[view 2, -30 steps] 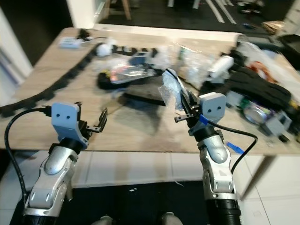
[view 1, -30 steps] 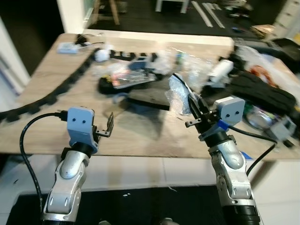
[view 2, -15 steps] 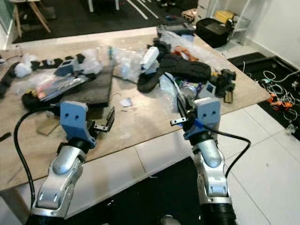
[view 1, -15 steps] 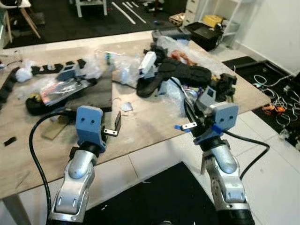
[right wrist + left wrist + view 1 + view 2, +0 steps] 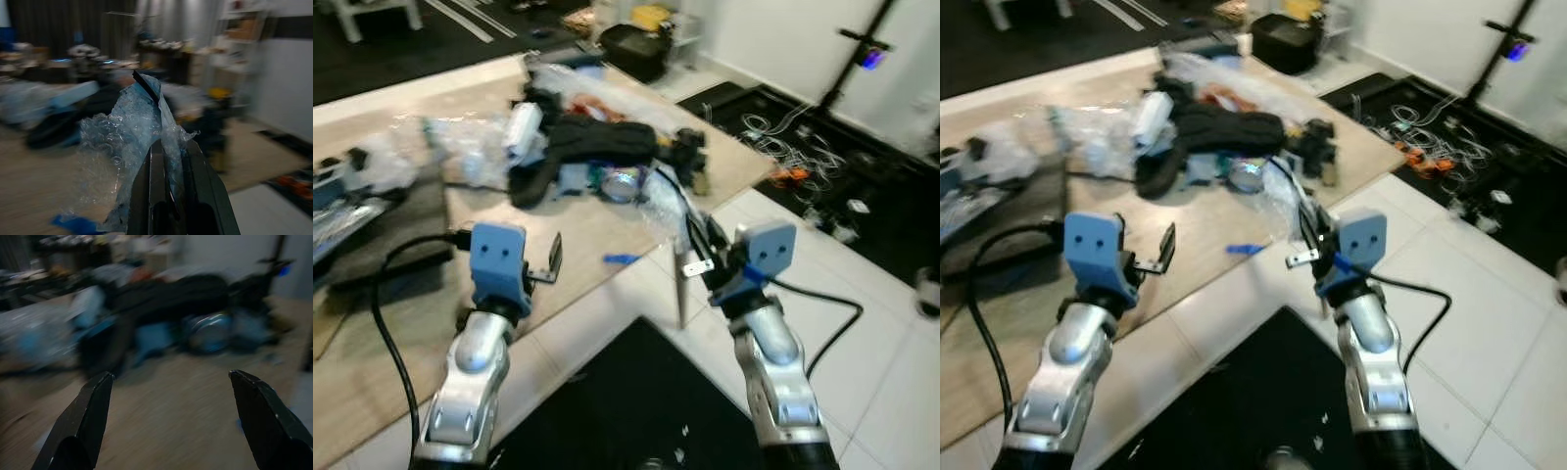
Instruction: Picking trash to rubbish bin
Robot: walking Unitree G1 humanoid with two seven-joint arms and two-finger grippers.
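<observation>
At centre frame the right gripper pinches a crumpled clear plastic wrapper over the cluttered wooden table, while the left gripper hangs spread wide.

Counter: light wood-grain top, cluttered, its corner jutting toward the white floor.
Floor: pale square tiles with thin grout lines.
Mat: black, lying on the tiles just below the counter edge.
Far floor: dark, strewn with loose white cables.
Wall: white, behind the cables.
Stand: black pole against the wall, carrying a small blue-violet light.
Focus: soft, blurred.
</observation>
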